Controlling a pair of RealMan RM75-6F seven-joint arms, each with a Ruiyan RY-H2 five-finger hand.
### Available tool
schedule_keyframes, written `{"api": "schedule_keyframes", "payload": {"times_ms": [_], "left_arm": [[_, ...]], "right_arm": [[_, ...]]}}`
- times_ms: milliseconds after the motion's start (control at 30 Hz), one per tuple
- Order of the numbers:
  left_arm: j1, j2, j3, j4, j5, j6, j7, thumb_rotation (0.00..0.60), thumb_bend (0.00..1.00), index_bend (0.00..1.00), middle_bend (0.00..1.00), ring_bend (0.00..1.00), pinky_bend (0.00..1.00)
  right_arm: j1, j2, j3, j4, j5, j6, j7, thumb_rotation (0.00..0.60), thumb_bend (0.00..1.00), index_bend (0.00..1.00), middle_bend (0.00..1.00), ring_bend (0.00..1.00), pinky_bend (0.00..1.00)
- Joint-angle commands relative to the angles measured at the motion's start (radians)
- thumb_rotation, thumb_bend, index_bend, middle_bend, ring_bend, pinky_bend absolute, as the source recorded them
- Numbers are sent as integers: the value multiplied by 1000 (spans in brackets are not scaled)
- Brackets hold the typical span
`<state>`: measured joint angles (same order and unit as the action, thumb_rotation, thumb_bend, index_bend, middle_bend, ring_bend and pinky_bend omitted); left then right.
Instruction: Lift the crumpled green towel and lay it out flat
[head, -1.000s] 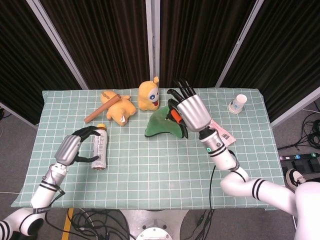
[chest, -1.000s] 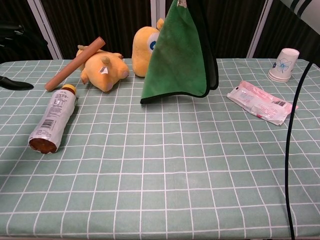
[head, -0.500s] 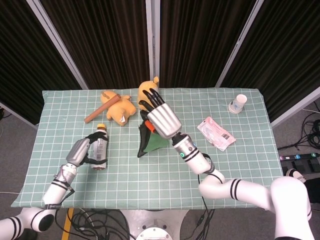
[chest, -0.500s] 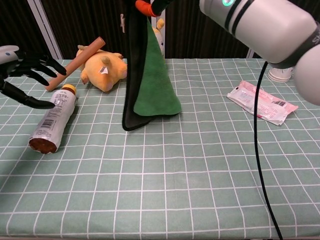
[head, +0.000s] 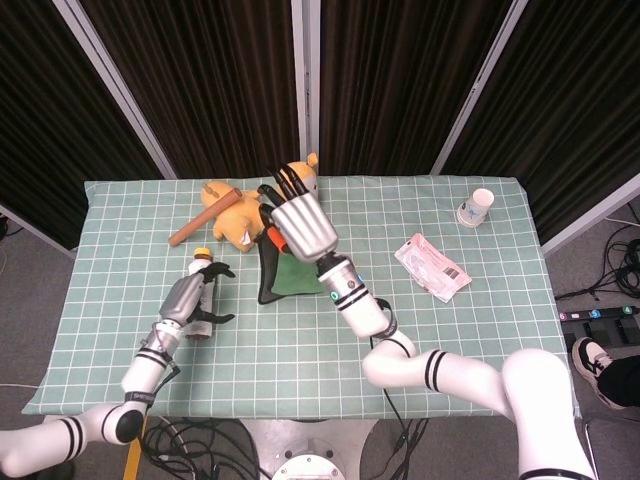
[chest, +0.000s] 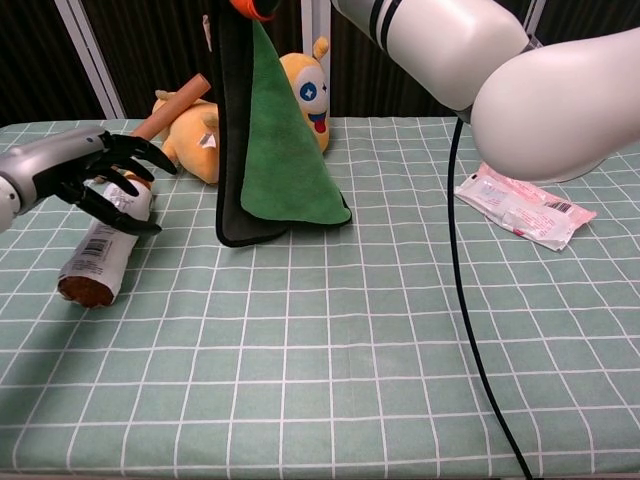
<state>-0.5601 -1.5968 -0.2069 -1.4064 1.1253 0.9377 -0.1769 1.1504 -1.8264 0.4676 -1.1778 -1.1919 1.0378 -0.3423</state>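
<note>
The green towel (chest: 275, 140) hangs straight down — held at its top by the right hand (head: 297, 224). The left hand (chest: 95, 170) has fingers spread, holding nothing.

The towel (chest: 272, 140) hangs from my right hand (head: 296, 226) onto the table (chest: 330, 380), a plush toy (head: 299, 178) just behind it, the bottle (chest: 101, 245) under my left hand (chest: 85, 172), packet (head: 432, 268) and cup (head: 475, 207) far right.
</note>
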Motion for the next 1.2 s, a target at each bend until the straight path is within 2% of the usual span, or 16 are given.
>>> {"api": "schedule_keyframes", "payload": {"times_ms": [33, 367, 833, 1200], "left_arm": [[-20, -19, -20, 1, -35, -27, 14, 600, 0, 353, 285, 248, 291], [-75, -87, -75, 48, -173, -80, 62, 600, 8, 401, 285, 247, 291], [-78, -139, -117, 102, -235, -60, 45, 600, 185, 601, 287, 247, 292], [-80, -162, -133, 107, -247, -69, 22, 600, 316, 679, 324, 248, 292]], "right_arm": [[6, -4, 5, 5, 3, 5, 3, 600, 415, 744, 239, 0, 1], [6, 3, 9, -27, 9, 32, 22, 600, 413, 745, 236, 0, 0], [-30, 43, -27, -118, -4, 58, 26, 600, 414, 744, 235, 0, 0], [-52, 66, -40, -184, -6, 75, 18, 600, 414, 745, 233, 0, 0]]}}
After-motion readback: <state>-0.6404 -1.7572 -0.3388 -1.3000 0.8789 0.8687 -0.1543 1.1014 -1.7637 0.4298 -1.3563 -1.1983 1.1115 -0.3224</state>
